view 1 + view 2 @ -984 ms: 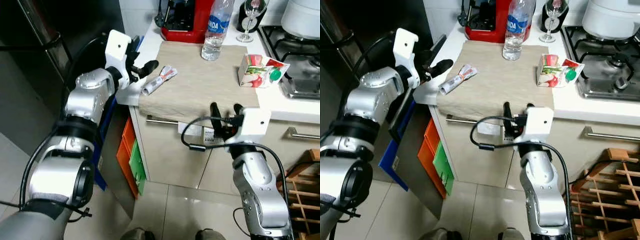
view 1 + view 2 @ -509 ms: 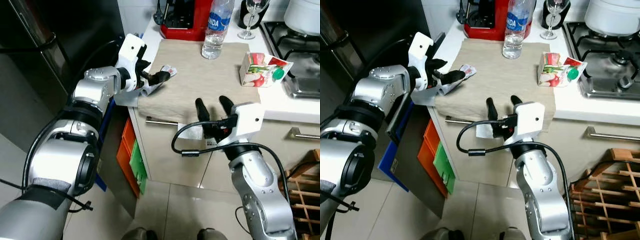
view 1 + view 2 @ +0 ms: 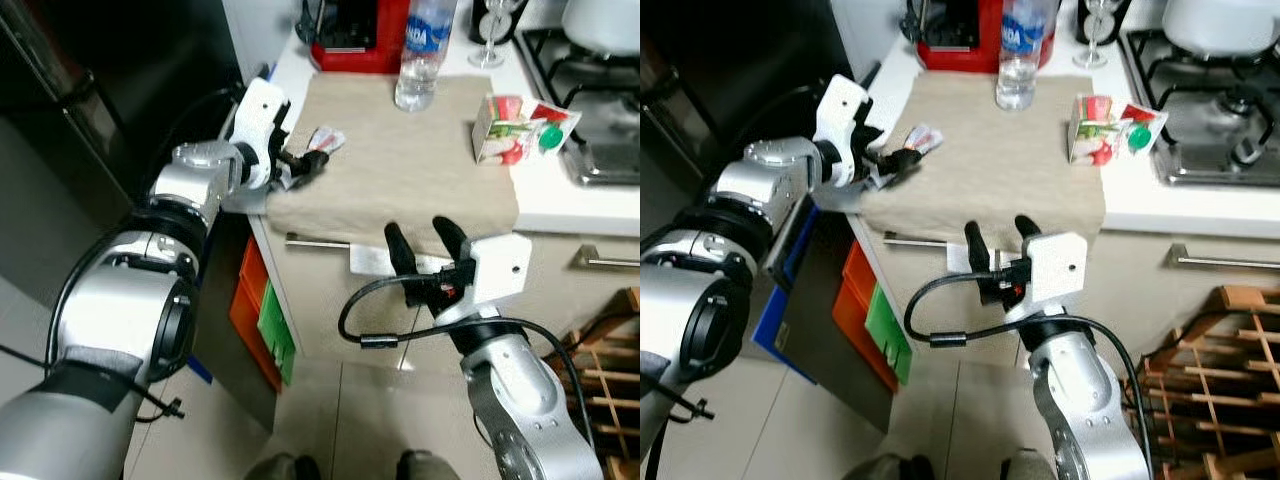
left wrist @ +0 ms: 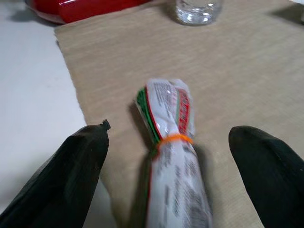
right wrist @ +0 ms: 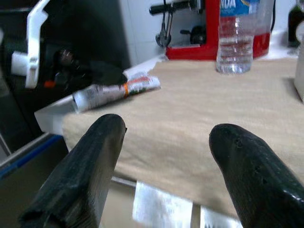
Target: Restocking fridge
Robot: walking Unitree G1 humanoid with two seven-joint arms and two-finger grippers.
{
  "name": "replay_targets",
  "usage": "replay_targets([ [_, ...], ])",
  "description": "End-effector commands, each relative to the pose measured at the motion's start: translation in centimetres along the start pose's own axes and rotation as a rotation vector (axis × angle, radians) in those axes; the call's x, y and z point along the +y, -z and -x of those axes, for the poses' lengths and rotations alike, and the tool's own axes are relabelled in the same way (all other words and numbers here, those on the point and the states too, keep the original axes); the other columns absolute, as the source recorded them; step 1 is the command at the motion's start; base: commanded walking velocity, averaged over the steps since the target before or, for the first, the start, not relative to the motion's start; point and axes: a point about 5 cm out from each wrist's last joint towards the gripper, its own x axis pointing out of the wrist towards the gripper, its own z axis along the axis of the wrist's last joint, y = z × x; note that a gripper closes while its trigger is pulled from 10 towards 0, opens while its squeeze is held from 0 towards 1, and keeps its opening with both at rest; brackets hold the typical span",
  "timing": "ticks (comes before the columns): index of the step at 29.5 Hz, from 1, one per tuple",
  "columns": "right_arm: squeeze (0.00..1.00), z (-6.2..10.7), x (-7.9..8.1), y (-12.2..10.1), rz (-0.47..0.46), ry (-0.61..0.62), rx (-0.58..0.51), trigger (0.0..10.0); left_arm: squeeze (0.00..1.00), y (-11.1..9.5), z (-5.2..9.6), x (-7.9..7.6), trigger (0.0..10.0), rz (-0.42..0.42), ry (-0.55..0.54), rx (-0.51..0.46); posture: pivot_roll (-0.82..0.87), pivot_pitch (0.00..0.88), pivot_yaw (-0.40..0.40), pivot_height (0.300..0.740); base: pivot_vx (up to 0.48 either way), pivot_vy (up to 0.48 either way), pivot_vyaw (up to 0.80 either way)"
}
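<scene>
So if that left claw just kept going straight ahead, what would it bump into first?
Most likely the rolled packet on the beige cloth. The left gripper is open, and the packet lies between its fingers, straight ahead.

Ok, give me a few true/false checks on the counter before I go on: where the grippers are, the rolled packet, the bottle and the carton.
1. The left gripper is open with the rolled packet between its fingers. True.
2. The right gripper is shut on the juice carton. False: it is open, in front of the counter edge, and holds nothing.
3. The packet lies on the beige cloth. True.
4. The water bottle lies on its side. False: it stands upright at the back of the cloth.
5. The carton stands beside the stove. True.
</scene>
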Motion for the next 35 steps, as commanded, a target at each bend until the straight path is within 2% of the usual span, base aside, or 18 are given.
replay_targets([
  [1, 0.0, 0.2, 0.3, -0.4, -0.001, -0.008, -0.004, 10.0, 0.0, -0.5, 0.3, 0.6, 10.0, -0.006, -0.028, -0.01, -0.24, 0.181, 0.169, 0.74, 0.0, 0.0, 0.0],
  [7, 0.0, 0.9, 0.7, -0.4, -0.018, 0.001, 0.02, 10.0, 0.0, -0.1, 0.1, 0.5, 10.0, -0.027, -0.06, 0.012, -0.26, 0.215, 0.174, 0.74, 0.0, 0.0, 0.0],
  [11, 0.0, 1.5, 1.1, -0.4, -0.031, 0.006, 0.041, 10.0, 0.0, 0.9, 0.0, 0.6, 10.0, -0.055, -0.109, 0.064, -0.26, 0.231, 0.175, 0.74, 0.0, 0.0, 0.0],
  [16, 0.0, 2.0, 1.3, -0.4, -0.037, 0.013, 0.057, 10.0, 0.0, 2.1, 0.2, 1.0, 10.0, -0.051, -0.179, 0.115, -0.27, 0.243, 0.173, 0.74, 0.0, 0.0, 0.0],
  [18, 0.0, 2.1, 1.3, -0.3, -0.04, 0.014, 0.063, 10.0, 0.0, 2.4, 0.2, 1.0, 1.9, -0.032, -0.167, 0.124, -0.27, 0.245, 0.17, 0.74, 0.0, 0.0, 0.0],
  [19, 0.0, 2.1, 1.3, -0.3, -0.04, 0.012, 0.066, 10.0, 0.0, 2.4, 0.2, 0.9, 0.0, -0.011, -0.155, 0.117, -0.27, 0.245, 0.168, 0.74, 0.0, 0.0, 0.0],
  [24, 0.0, 2.0, 1.4, -0.3, -0.041, 0.008, 0.072, 10.0, 0.0, 2.1, 0.0, 0.6, 0.0, -0.001, -0.126, 0.091, -0.26, 0.244, 0.162, 0.74, 0.0, 0.0, 0.0],
  [30, 0.0, 1.4, 0.5, 0.1, -0.047, 0.036, 0.085, 10.0, 0.0, 1.9, 0.0, 0.3, 0.0, 0.008, -0.079, 0.062, -0.26, 0.222, 0.148, 0.74, 0.0, 0.0, 0.0],
  [35, 0.0, 0.8, -0.5, 0.4, -0.072, 0.082, 0.082, 10.0, 0.0, 2.0, 0.0, 0.3, 0.0, 0.042, -0.083, 0.054, -0.26, 0.206, 0.147, 0.74, 0.0, 0.0, 0.0],
])
